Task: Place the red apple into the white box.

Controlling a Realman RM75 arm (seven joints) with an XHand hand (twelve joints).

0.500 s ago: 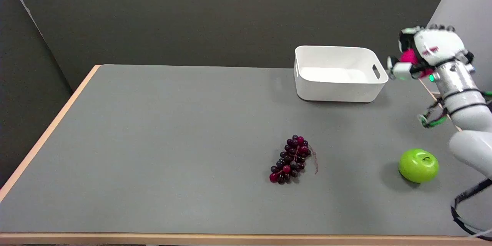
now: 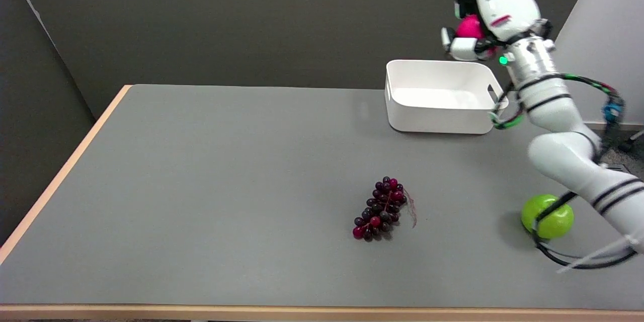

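Observation:
My right hand [image 2: 490, 17] is raised in the air above the far right corner of the white box [image 2: 443, 115], fingers wrapped around the red apple [image 2: 469, 26]. Only a pink-red patch of the apple shows between the fingers; the rest is hidden by the hand. The box stands open-topped at the back right of the grey table, with a handle slot in its right wall. Nothing shows inside the box.
A bunch of dark purple grapes [image 2: 382, 209] lies mid-table toward the front. A green apple [image 2: 547, 216] sits at the front right, partly crossed by my arm's black cable. The table's wooden edge [image 2: 60, 176] runs along the left.
My right hand has risen and swung left with the red apple, from beside the box's right wall to above its far right corner. The arm's black cable now crosses in front of the green apple.

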